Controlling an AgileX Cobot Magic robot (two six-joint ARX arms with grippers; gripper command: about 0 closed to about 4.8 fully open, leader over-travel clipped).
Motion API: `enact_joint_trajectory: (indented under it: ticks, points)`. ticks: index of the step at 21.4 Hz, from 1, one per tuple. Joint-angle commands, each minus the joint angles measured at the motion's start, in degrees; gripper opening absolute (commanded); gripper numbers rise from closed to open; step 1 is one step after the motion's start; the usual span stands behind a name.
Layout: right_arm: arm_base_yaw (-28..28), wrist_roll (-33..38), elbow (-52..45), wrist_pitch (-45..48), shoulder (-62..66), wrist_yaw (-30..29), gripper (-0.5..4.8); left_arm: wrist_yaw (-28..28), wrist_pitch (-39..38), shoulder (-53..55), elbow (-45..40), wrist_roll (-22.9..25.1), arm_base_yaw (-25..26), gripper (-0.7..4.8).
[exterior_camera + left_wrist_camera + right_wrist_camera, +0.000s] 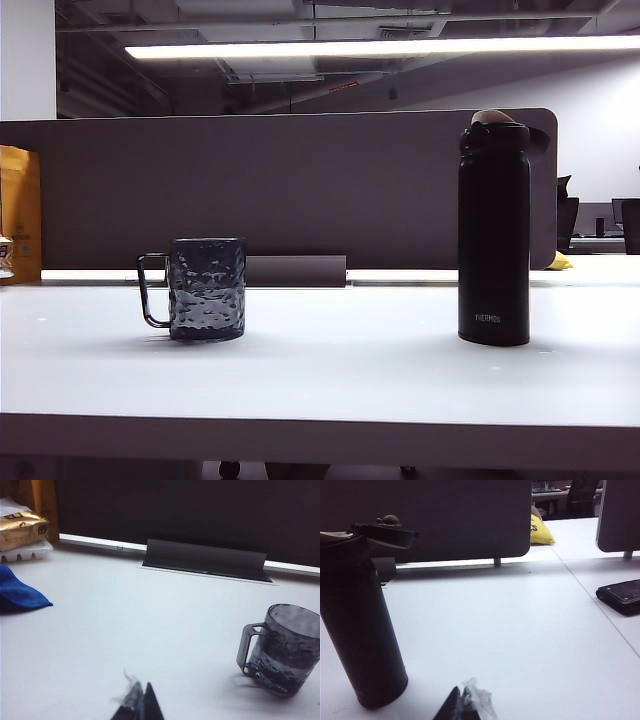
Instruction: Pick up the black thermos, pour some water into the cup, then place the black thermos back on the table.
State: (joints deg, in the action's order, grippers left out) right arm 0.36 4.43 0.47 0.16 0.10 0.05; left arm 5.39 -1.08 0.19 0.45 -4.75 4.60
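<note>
The black thermos stands upright on the right of the white table, its flip-top lid open. The cup, a dark dimpled glass mug, stands on the left with its handle pointing left. Neither arm shows in the exterior view. In the left wrist view my left gripper hangs shut above bare table, well short of the cup and holding nothing. My right gripper is shut too and empty, with the thermos standing off to its side, apart from it.
A grey partition runs along the table's back edge, with a grey cable flap at its foot. A blue cloth and a gold packet lie far left. A black wallet and a yellow bag lie far right.
</note>
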Motion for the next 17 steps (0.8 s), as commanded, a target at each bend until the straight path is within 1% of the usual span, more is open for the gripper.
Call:
enact_joint_trajectory:
  ticks: [1, 9, 10, 11, 12, 13, 14, 15, 16, 17]
  points:
    - [0.04, -0.11, -0.28, 1.33, 0.0, 0.24, -0.01, -0.24, 0.76, 0.04, 0.04, -0.15, 0.13, -0.05]
    - [0.04, -0.15, -0.28, 1.42, 0.0, 0.24, -0.01, -0.22, 0.76, 0.04, 0.07, -0.17, 0.13, -0.05]
    - [0.07, -0.11, -0.17, 2.25, 0.0, 0.11, 0.39, -0.33, 0.76, 0.04, 0.15, -0.17, 0.13, 0.14]
    - [0.11, -0.11, -0.11, 3.41, 0.0, -0.2, 1.34, -0.57, 0.83, 0.04, 0.24, -0.2, 0.13, 0.83]
    - [0.13, 0.07, 0.57, 5.84, 0.0, -0.15, 4.35, -1.73, 0.83, 0.04, 0.57, -0.46, 0.11, 3.92]
    - [0.13, 0.07, 1.4, 5.95, 0.0, 0.39, 4.79, -1.7, 0.83, 0.04, 1.05, -1.68, 0.13, 4.79]
    - [0.15, 0.07, 4.48, 3.89, 0.0, 1.27, 4.79, -1.7, 0.76, 0.04, 2.19, -5.51, 0.13, 4.79]
    - [0.15, 0.07, 6.78, 1.44, 0.0, 0.79, 4.79, -1.14, 0.74, 0.04, 2.78, -7.06, 0.11, 4.79]
    - [0.17, 0.02, 11.54, -4.28, 0.07, -1.33, 4.79, 2.1, 0.7, 0.04, 4.39, -9.38, 0.11, 4.79]
    - [0.17, -0.13, 13.49, -6.71, 0.17, -1.95, 4.79, 4.0, 0.7, 0.04, 5.22, -9.44, 0.11, 4.79]
